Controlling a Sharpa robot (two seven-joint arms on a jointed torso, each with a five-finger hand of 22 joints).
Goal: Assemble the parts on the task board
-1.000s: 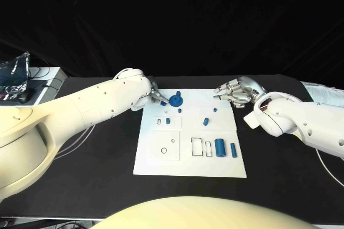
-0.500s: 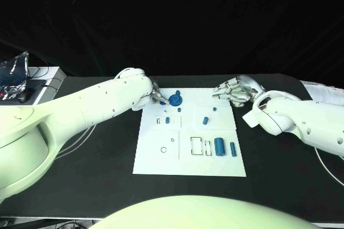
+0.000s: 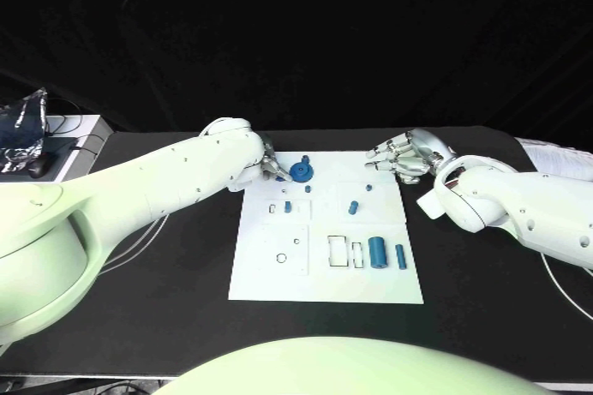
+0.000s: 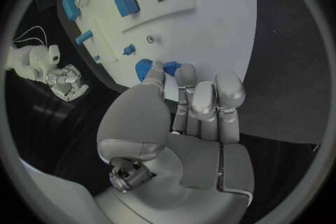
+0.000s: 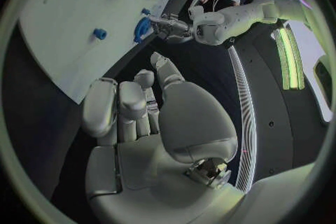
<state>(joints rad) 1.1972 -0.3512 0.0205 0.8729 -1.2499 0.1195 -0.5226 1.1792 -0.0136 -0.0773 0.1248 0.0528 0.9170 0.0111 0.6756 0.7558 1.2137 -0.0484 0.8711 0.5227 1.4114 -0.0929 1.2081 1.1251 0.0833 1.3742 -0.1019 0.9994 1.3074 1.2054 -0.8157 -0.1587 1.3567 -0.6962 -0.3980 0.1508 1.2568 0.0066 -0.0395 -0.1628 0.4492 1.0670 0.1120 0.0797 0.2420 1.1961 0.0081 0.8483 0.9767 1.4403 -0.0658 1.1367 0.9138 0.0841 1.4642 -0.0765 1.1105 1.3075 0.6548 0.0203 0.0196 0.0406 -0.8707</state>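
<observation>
- I can read no text, label, brand or number anywhere here.
- The task board (image 3: 324, 266) before me carries only blank outlines, no lettering I can make out.

A black counter (image 3: 148, 309) spreads under a black backdrop (image 3: 321, 61). At its far left corner stands a pale side unit (image 3: 77, 146), with dark cables (image 3: 68, 125) trailing across its top and a crumpled, shiny foil-like bag (image 3: 22, 129) resting at the picture's left edge beside them.
</observation>
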